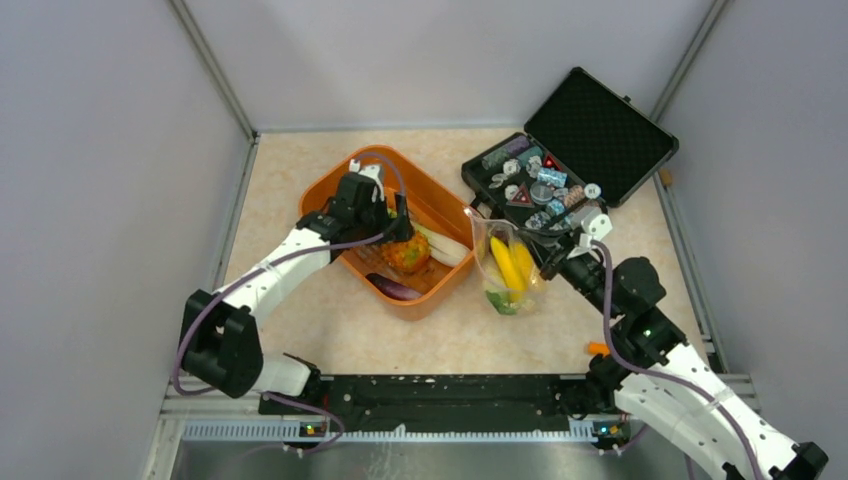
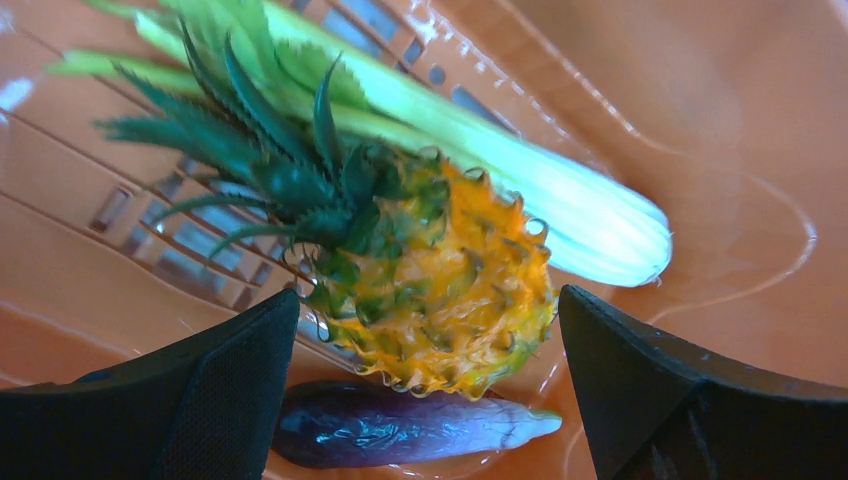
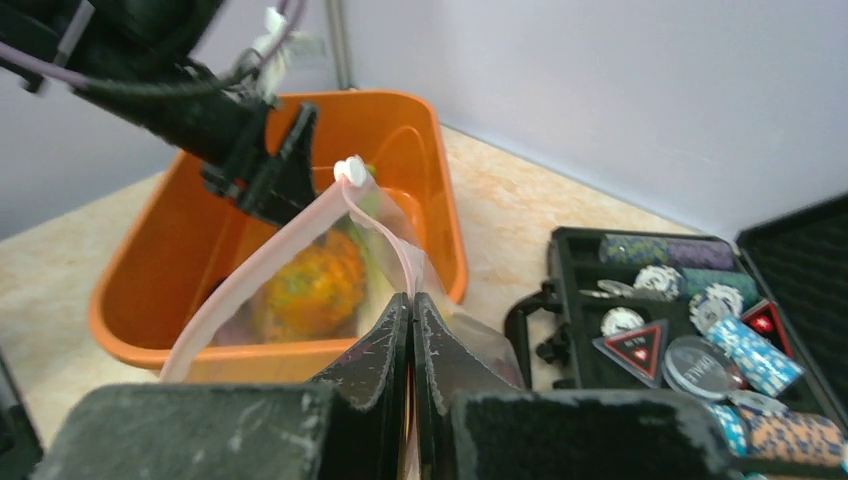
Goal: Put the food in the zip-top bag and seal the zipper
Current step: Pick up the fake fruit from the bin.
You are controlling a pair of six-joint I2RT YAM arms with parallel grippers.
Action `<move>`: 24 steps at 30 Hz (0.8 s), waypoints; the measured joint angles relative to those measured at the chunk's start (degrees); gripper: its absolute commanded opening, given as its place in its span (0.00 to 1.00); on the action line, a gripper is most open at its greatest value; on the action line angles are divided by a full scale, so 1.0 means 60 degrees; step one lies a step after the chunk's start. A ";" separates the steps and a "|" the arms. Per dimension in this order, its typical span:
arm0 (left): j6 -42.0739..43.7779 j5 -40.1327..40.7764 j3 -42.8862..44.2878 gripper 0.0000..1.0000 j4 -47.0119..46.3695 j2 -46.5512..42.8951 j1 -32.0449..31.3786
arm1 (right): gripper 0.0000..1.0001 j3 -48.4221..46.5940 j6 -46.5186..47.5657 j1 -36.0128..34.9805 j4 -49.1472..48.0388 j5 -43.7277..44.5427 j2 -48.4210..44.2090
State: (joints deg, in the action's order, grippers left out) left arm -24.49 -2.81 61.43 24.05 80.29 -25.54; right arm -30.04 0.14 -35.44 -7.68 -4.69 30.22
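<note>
Orange tub (image 1: 440, 192) sits left of centre on the surface (image 1: 300, 160), with three food pieces in it: pineapple (image 1: 405, 252), eggplant (image 1: 393, 288) and leafy stalk (image 1: 445, 245).

Left arm: elbow low at the near-left, forearm angled up and right into the tub, wrist tipped down. Left end effector (image 1: 400, 228) is over the pineapple with its jaws spread wide. In the left wrist view the two black fingers (image 2: 200, 400) flank the fruit's round end, not clamped. There the pineapple (image 2: 450, 290) lies between the stalk (image 2: 560, 200) and the eggplant (image 2: 410, 425), crown toward the tub's slotted floor.

Right arm: reaches from the near-right up and left, forearm low. Right end effector (image 1: 545, 250) is pinched fully closed on the mouth edge of the bag (image 1: 505, 265), holding it up between the tub and the black case (image 1: 600, 130). The bag holds a banana (image 1: 508, 265) plus something green at the bottom.

Right wrist view: the pink strip (image 3: 260, 270) is splayed in an open loop, so the mouth is unsealed, with a white tab (image 3: 350, 170) at its far end.

The case lid is up, with chips (image 3: 755, 350) in the tray. Print on the chips and on the triangular marker is too blurred to read.
</note>
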 measured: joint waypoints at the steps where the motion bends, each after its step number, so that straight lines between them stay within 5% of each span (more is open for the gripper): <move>1: -0.0259 -0.0011 -0.0313 0.99 -0.0149 -0.0080 -0.0011 | 0.00 -0.0058 -0.0087 0.0000 0.0062 -0.0208 -0.0022; 8: -0.2331 0.0681 -0.0590 0.99 -0.0353 0.0324 -0.0040 | 0.00 -0.1821 -0.0641 0.0000 0.1443 -0.1264 0.0780; 24: -0.4095 0.0903 -0.0656 0.99 -0.0430 0.1082 -0.0157 | 0.00 -0.1384 -0.0783 0.0000 0.2036 -0.1599 0.0576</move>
State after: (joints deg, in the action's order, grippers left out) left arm -49.06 2.61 57.49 21.47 86.78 -26.48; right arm -38.35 -4.56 -35.44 4.54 -14.28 33.67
